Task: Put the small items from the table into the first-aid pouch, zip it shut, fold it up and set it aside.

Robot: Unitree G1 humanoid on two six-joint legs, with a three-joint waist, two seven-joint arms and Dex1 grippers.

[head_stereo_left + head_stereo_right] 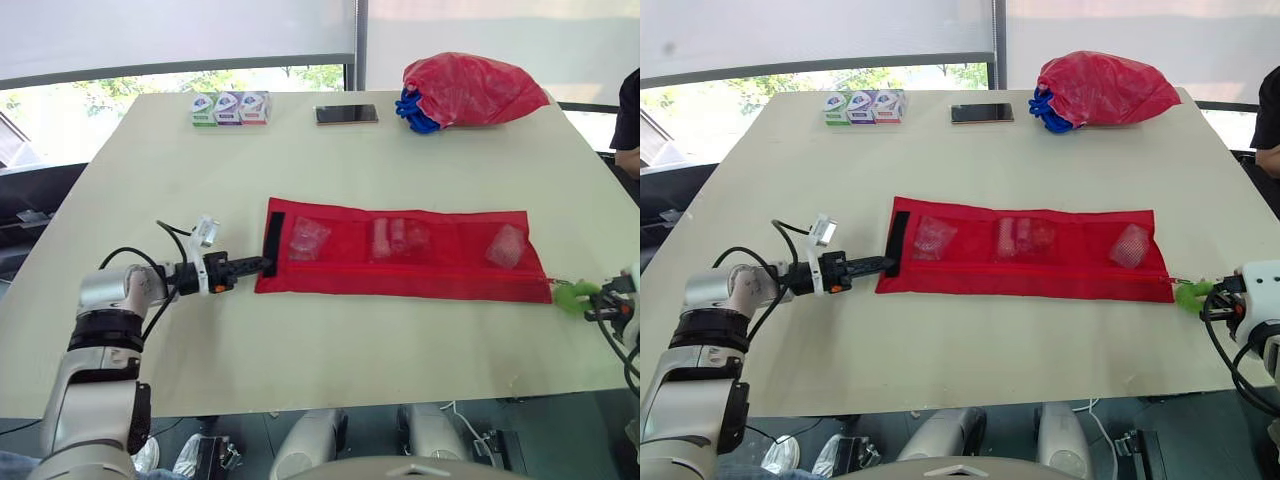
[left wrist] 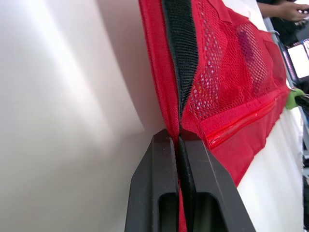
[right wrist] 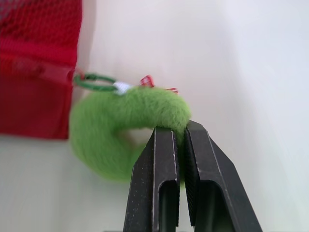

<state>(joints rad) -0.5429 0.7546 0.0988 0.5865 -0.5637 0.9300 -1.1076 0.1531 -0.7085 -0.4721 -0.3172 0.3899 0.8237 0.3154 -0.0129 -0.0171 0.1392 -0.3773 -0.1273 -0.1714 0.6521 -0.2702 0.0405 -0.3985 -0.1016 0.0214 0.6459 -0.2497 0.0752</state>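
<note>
The pouch [image 1: 400,255] lies flat and unfolded on the table [image 1: 300,350], its long side running from left to right. Through its mesh front show three pockets, each with clear-wrapped items [image 1: 398,237] inside.

At the pouch's left end a black strip [image 1: 273,238] runs across its width. The left gripper [image 1: 264,265] reaches in from the left, low over the table, its fingers clenched on the pouch's left edge at the near end of that strip. The left wrist view shows red cloth pinched between the two black fingers [image 2: 159,169].

At the pouch's near right corner a fluffy green pull [image 1: 572,296] hangs from a small ring at the end of the zip. The right gripper [image 1: 600,291] comes in from the right and grasps this pull, fingers closed on the fluff, with the pull just off the pouch's corner.

Beyond the pouch's left half, at the far edge, stand three small boxes [image 1: 230,108] in a row. Right of them lies a phone [image 1: 346,114]. Beyond the pouch's right half sits a crumpled red bag [image 1: 470,88]. A person [image 1: 628,120] shows far right of the bag.
</note>
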